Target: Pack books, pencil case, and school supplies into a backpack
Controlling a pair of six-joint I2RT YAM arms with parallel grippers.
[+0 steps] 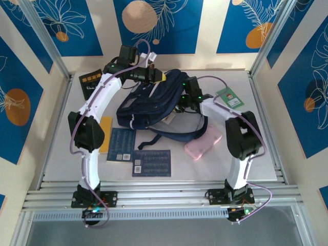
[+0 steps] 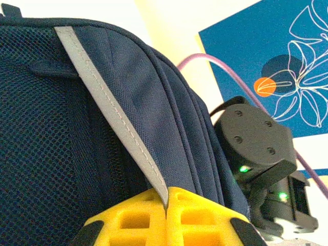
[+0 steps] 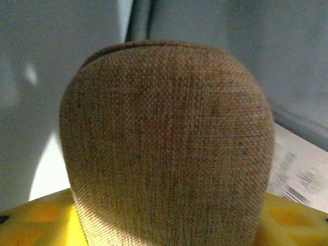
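Backpack (image 1: 148, 105) lies mid-table, long axis 8 to 2 o'clock, straps (image 1: 169, 134) toward 5. Left gripper (image 2: 167, 205) pinches its stripe (image 2: 107, 107); right gripper (image 3: 164, 228) clamps a tan block (image 3: 164, 133). Four books (image 1: 152, 163) at 7 to 10, one pencil case (image 1: 203, 143) at 4, one booklet (image 1: 230, 97) at 2.

Looking down, the white left arm (image 1: 105, 95) crosses the thin black paperback with yellow title (image 1: 90, 82) and covers its right edge. The arm's dark elbow sits over the left part of the yellow-orange paperback (image 1: 106, 136). Print on the two dark blue paperbacks (image 1: 122, 144) and the green card-like booklet (image 1: 230, 97) is too small to read. The right gripper (image 1: 180, 106) is lost against the navy fabric backpack (image 1: 146, 113), its fingertips indistinct. Close up, the tan woven round-topped block (image 3: 166, 143) runs off the bottom edge, and the printed sheet (image 3: 302, 174) behind it is blurred. The left gripper (image 2: 167, 205) has its yellow fingers (image 2: 205, 220) cut by the lower edge, and the backpack spills past the left edge.
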